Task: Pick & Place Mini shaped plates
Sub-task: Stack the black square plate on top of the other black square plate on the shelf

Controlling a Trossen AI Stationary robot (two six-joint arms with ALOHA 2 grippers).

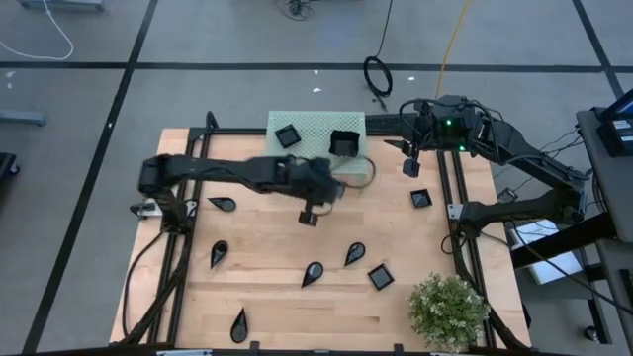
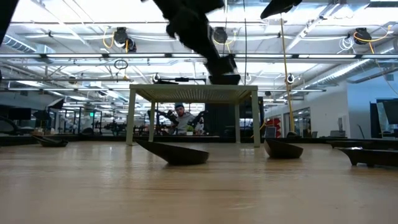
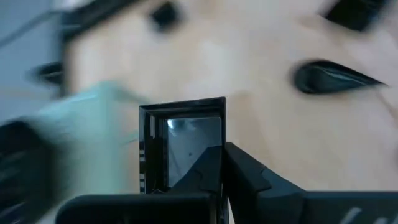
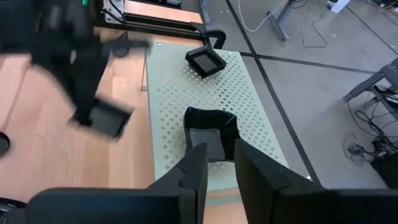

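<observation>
1. The pale green perforated stand (image 1: pixel 315 123) stood at the far edge of the wooden table (image 1: pixel 277 297). I read no writing or brand on anything.
2. Two black plates sat on the stand: a wavy-edged plate (image 1: pixel 344 143) near its right end and a small square plate (image 1: pixel 288 136) near its left end.
3. My left gripper (image 1: pixel 311 213) hung above the table just in front of the stand, its fingers clamped on a square plate (image 3: pixel 183 149), glossy black with a raised rim.
4. My right gripper (image 4: pixel 217 163) hovered beside the stand's right end, fingers slightly parted and holding nothing, with the wavy-edged plate (image 4: pixel 210 134) just beyond its tips.
5. The other mini plates (image 1: pixel 354 255), glossy black teardrops and squares, lay scattered on the table in front of the stand.
</observation>
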